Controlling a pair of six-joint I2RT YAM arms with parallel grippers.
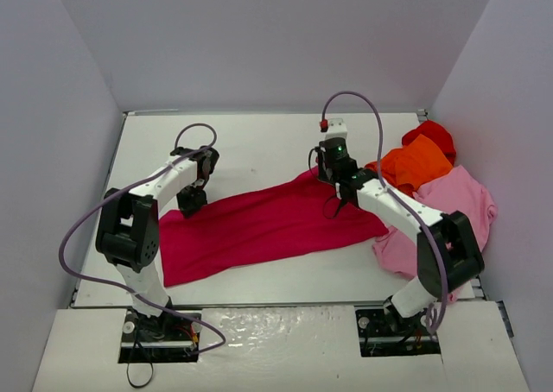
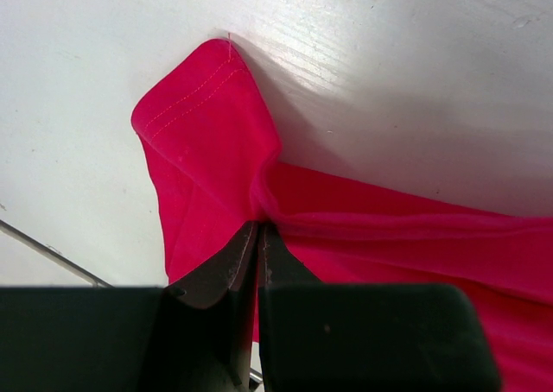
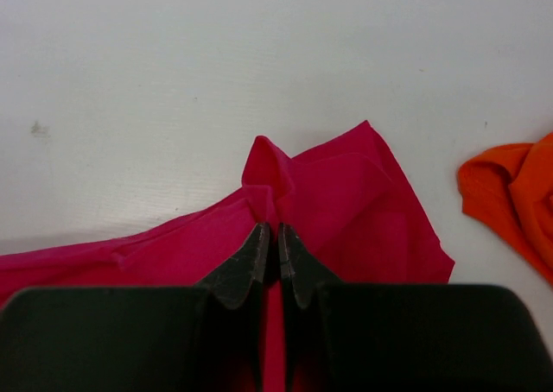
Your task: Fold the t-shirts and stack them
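We see the crimson t-shirt (image 1: 268,224) stretched out as a long band across the middle of the white tabletop (image 1: 259,142), running from the near left up towards the far right. Our left pincer (image 2: 259,233) is closed tight on a bunched fold at the shirt's left end, just beside a stitched hem corner that lies flat on the tabletop. Our right pincer (image 3: 269,234) is likewise clamped on a small raised pleat at the shirt's far right corner, its fingers pressed together with cloth between them. The other three shirts lie heaped at the right edge: the orange t-shirt (image 1: 416,163) rests partly on the light pink t-shirt (image 1: 454,204), and the bright red t-shirt (image 1: 431,135) sits crumpled just behind the orange one.
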